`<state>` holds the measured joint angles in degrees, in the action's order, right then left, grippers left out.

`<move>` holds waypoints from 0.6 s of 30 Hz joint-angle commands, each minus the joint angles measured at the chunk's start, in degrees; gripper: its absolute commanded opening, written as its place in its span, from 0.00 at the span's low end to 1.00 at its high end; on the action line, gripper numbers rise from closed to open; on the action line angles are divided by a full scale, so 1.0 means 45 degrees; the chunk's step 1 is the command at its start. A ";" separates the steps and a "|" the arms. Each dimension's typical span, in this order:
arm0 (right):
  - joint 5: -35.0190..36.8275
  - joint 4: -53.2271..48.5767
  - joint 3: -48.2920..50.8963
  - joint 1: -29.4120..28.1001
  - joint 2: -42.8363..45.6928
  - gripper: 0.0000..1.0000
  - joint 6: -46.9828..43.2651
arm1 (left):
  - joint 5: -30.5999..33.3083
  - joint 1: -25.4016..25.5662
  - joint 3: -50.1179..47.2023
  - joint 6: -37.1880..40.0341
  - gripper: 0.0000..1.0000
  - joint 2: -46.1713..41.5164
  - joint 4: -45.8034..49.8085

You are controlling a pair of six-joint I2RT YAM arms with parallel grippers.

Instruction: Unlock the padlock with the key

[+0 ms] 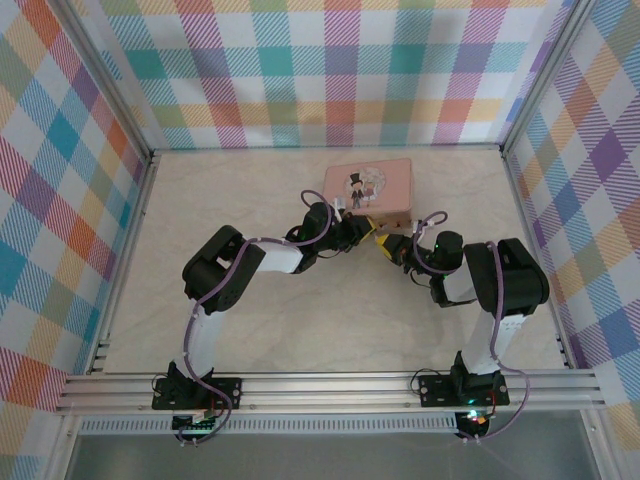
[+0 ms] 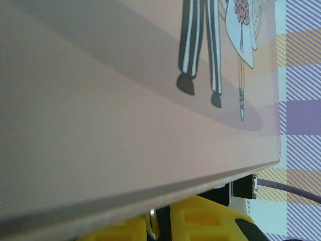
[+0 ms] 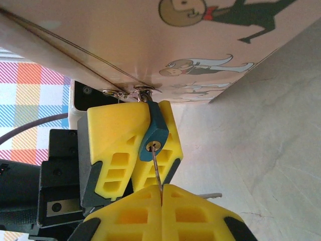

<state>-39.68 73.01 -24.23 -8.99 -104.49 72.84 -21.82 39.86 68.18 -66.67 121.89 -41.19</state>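
Now we see right gripper pinching key, its blade in padlock just above, left gripper clamping padlock body.

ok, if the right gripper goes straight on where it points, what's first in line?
The padlock: the right gripper is shut on the key, its blade already in the keyhole. Pink tin probably next beyond.

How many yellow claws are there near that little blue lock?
2. The left gripper clamps the small blue padlock hanging from the pink tin; the right gripper below pinches the thin silvery metal key in its keyhole.
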 commanded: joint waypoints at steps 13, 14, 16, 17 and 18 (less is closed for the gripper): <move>0.0754 0.1685 -0.0545 -0.0033 -0.0860 0.00 0.3890 | -0.1107 0.0440 -0.0093 -0.1121 0.03 0.0492 -0.0197; 0.0862 0.1685 -0.0482 -0.0013 -0.0847 0.00 0.3968 | -0.1107 0.0435 -0.0093 -0.1121 0.04 0.0491 -0.0221; 0.0934 0.1685 -0.0466 0.0025 -0.0906 0.00 0.4015 | -0.1138 0.0439 -0.0122 -0.1121 0.03 0.0493 -0.0241; 0.0913 0.1685 -0.0475 0.0026 -0.0962 0.00 0.4103 | -0.1163 0.0440 -0.0132 -0.1119 0.03 0.0482 -0.0246; 0.0932 0.1685 -0.0486 0.0026 -0.1016 0.00 0.4186 | -0.1185 0.0430 -0.0151 -0.1139 0.03 0.0492 -0.0266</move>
<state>-39.44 77.67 -24.88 -8.97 -107.59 88.82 -20.86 39.86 68.18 -66.89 122.32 -42.61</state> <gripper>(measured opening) 0.066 0.124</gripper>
